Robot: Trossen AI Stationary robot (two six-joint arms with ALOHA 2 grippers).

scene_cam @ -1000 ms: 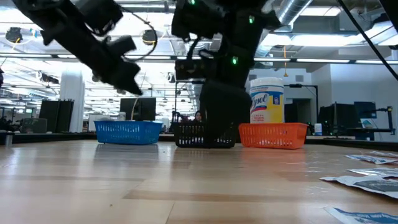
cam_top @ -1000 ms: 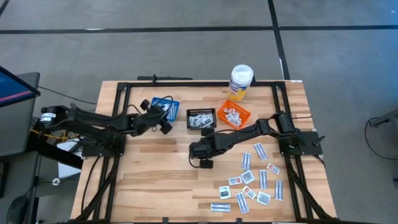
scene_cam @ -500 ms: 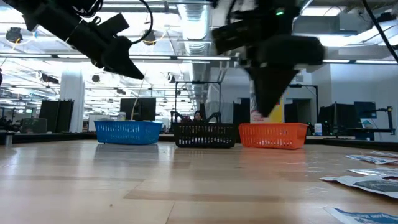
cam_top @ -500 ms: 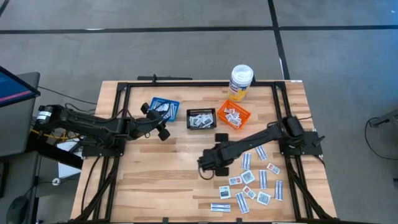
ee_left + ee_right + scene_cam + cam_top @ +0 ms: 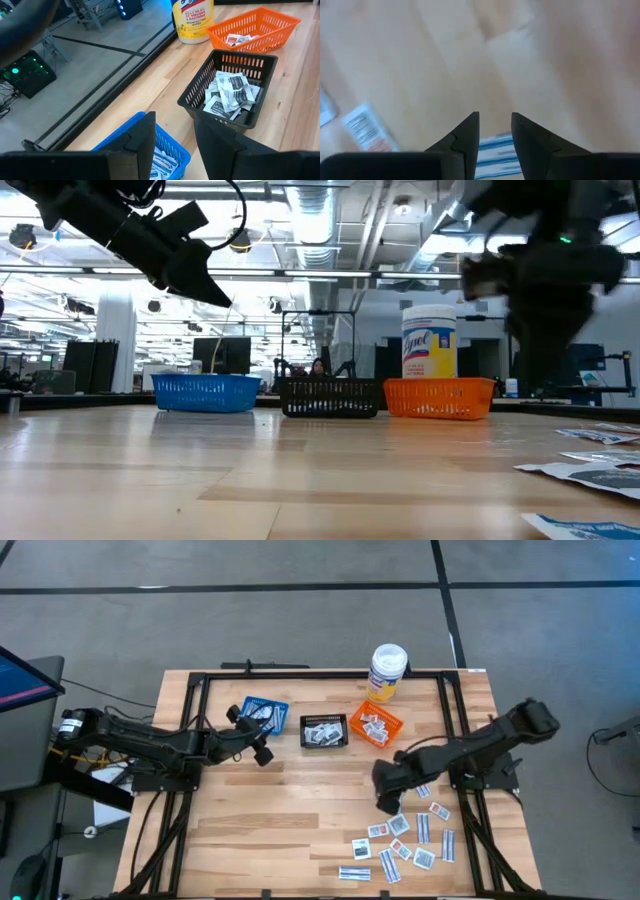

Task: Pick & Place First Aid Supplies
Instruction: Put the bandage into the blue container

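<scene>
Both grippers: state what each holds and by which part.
Nothing is held. The left gripper hangs open over the blue basket, with nothing between its fingers. The right gripper is open above the loose packets, empty.

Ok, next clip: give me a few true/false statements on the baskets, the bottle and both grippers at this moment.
1. The black basket stands between the blue basket and the orange basket. True.
2. The black basket is empty. False: white packets lie in it.
3. The right gripper is above the loose packets on the table. True, at their edge.
4. The left gripper is shut on a packet. False: its fingers are apart with nothing between them.
5. The disinfectant wipes bottle lies on its side. False: it stands upright.
</scene>
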